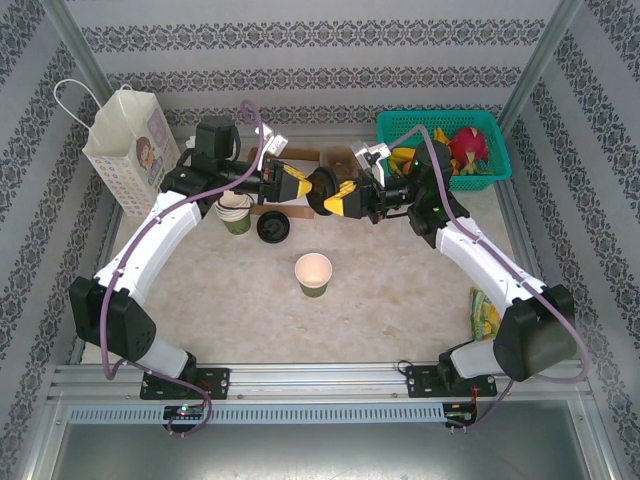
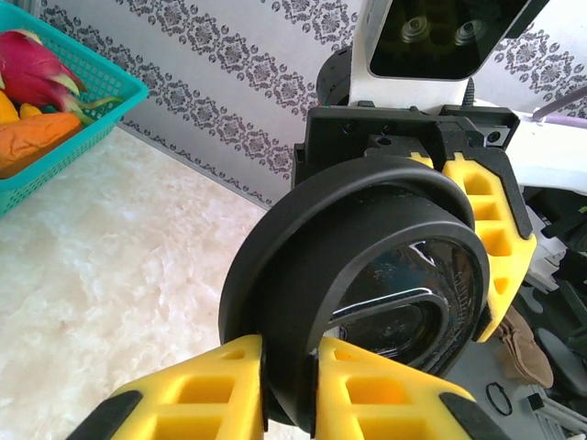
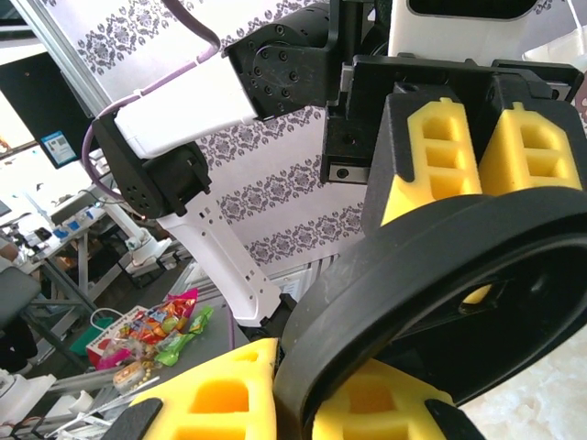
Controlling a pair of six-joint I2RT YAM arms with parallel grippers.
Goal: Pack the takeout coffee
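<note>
Left wrist: lid (image 2: 303,247) rim half-hidden by left tool (image 2: 290,380).

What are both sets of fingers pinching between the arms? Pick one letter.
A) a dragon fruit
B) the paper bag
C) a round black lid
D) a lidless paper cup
C: the black lid has its rim clamped between the left fingers, and its opposite edge is clamped between the right fingers.

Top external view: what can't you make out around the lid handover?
- Top view: black lid too small, squeezed between left gripper and right gripper; grip contact unreadable.
- Top view: stacked paper cups, count hidden by left arm.
- Top view: teal basket contents partly hidden by right arm.
</note>
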